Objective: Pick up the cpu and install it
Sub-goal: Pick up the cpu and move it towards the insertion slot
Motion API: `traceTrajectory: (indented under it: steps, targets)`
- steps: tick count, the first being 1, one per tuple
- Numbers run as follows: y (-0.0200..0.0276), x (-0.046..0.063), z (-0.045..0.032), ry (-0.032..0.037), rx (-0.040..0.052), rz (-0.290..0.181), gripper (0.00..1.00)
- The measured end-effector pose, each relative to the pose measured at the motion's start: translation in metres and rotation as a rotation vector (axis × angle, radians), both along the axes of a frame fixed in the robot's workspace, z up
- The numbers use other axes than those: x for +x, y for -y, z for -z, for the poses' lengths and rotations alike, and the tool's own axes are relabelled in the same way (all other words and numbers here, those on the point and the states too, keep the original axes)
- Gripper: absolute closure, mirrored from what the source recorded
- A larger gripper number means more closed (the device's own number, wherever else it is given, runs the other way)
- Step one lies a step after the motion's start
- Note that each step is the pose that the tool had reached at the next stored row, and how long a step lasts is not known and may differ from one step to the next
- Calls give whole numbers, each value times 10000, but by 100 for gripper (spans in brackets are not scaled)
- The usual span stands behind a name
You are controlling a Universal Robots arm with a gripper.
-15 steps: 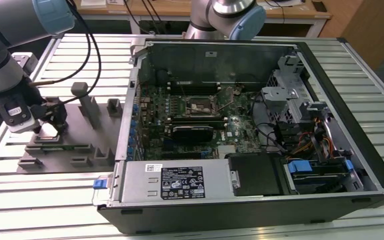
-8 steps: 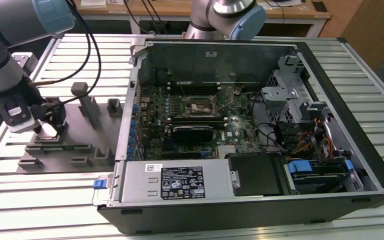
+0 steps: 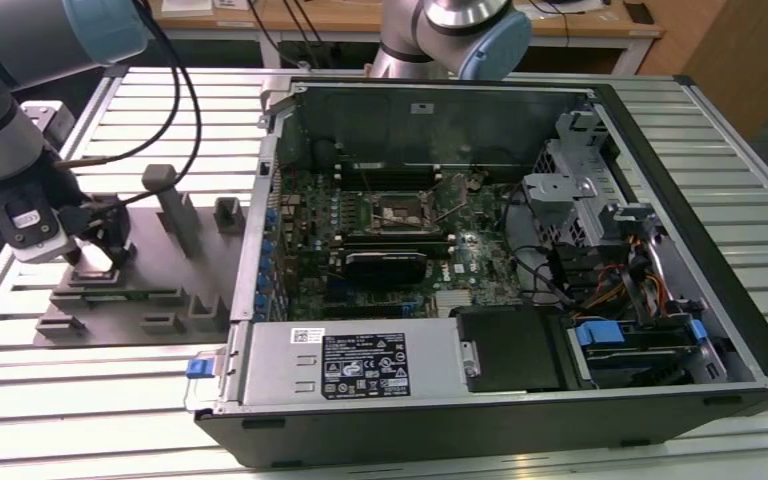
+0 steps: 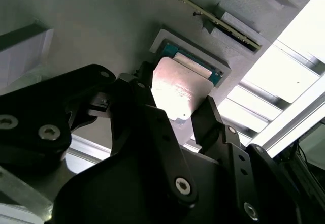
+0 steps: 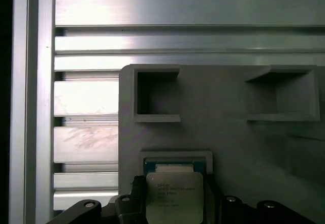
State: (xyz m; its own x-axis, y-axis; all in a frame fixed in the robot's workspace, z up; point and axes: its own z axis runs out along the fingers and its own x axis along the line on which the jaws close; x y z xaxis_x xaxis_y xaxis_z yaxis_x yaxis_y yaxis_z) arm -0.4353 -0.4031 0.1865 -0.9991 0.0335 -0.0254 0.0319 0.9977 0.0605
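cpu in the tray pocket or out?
In: the cpu lies inside the framed pocket of the grey tray, with the hand down over it. Gripped or not: cannot tell.

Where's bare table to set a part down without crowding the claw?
Free: table slats in front of the grey fixture tray, at the exterior view's near left; the slats behind the tray; a strip along the computer case at that view's right. Crowded: the tray, where the claw is at the cpu, and inside the case.
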Motion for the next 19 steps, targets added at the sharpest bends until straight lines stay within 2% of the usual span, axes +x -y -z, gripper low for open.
traceTrajectory:
  steps: [8,19]
  targets:
    - [0,0,-85,0,1,0,45]
    - [0,0,-258,1,2,0,45]
